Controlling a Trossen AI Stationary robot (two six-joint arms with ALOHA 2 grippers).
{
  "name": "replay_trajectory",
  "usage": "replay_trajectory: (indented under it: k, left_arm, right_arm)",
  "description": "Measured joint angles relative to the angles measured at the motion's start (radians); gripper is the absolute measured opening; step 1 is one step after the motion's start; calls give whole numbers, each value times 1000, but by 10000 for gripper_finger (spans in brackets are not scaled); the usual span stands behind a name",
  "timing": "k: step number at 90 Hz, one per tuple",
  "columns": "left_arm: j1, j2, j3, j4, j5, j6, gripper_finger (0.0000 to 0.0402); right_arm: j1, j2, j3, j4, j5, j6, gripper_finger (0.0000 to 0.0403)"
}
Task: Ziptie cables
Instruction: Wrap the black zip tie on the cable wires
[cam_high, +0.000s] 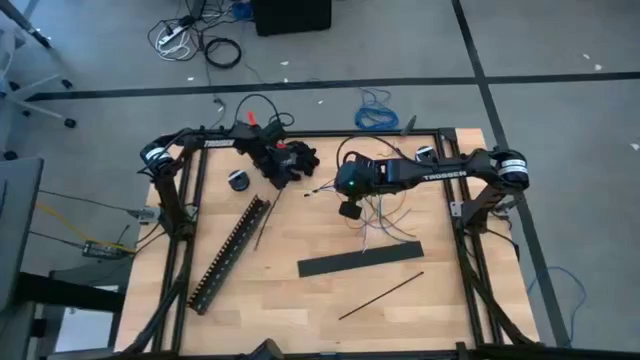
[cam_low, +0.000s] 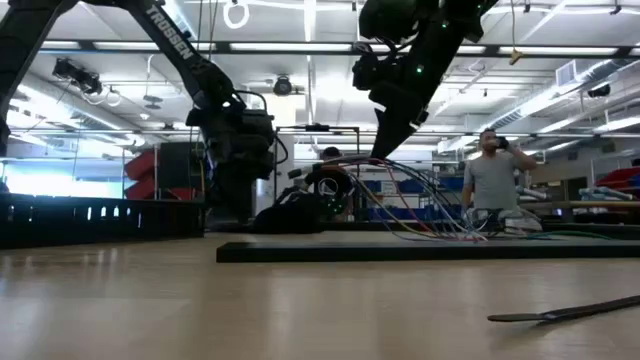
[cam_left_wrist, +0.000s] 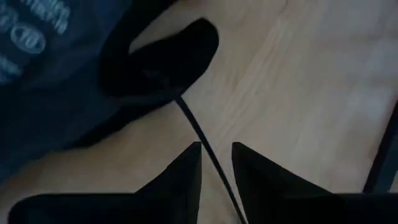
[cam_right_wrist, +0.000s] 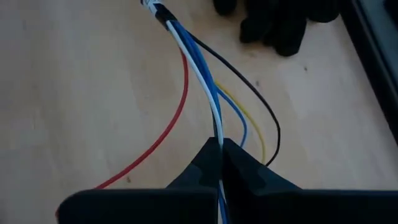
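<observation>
The cables (cam_high: 385, 218) lie just right of the table's middle, their loose ends fanned on the wood. My right gripper (cam_high: 349, 208) is over them, shut on some of the wires (cam_right_wrist: 211, 93). In the low view the cables (cam_low: 440, 215) sag from it to the table. My left gripper (cam_high: 284, 170) is at the far middle, open low over the wood. A thin black ziptie (cam_left_wrist: 199, 127) runs through the gap between its fingertips, and I see it touching neither finger. One ziptie (cam_high: 380, 295) lies flat near the front right, another (cam_high: 262, 225) beside the slotted duct. My right gripper pinches the white and blue wires (cam_right_wrist: 216, 127) between its two fingertips, partway along the bundle from its bound end (cam_right_wrist: 159, 12). The fingers come from above, slanting. The held stretch is lifted; red, yellow and black wires bow out loose, and the rest rests on the table.
A long slotted black duct (cam_high: 230, 255) lies slanted at the left and a flat black bar (cam_high: 360, 260) at the middle front. Black clutter (cam_high: 292, 160) and a small roll (cam_high: 238, 181) sit by the left gripper. A person (cam_low: 493, 180) stands beyond the table.
</observation>
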Motion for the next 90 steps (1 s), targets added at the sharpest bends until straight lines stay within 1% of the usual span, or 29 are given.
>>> replay_trajectory:
  k: [21,52,59,66,70,80,90]
  left_arm:
    - [0,24,1,35,-43,0,82]
    - [-1,41,1,82,-37,-17,81]
    - [-3,41,1,72,-42,9,64]
    - [-10,41,1,66,-72,32,24]
    - [-13,41,1,70,-92,34,10]
    - [-22,41,2,70,-119,46,2]
    - [-34,36,12,52,-117,47,1]
  right_arm:
    - [2,0,0,0,0,6,0]
    - [2,0,0,0,-17,6,0]
    - [2,0,0,-1,-17,6,0]
    - [2,0,0,-1,-17,6,0]
    - [2,0,0,-1,-17,7,0]
    - [2,0,0,-3,-17,7,0]
    - [2,0,1,-20,-17,7,0]
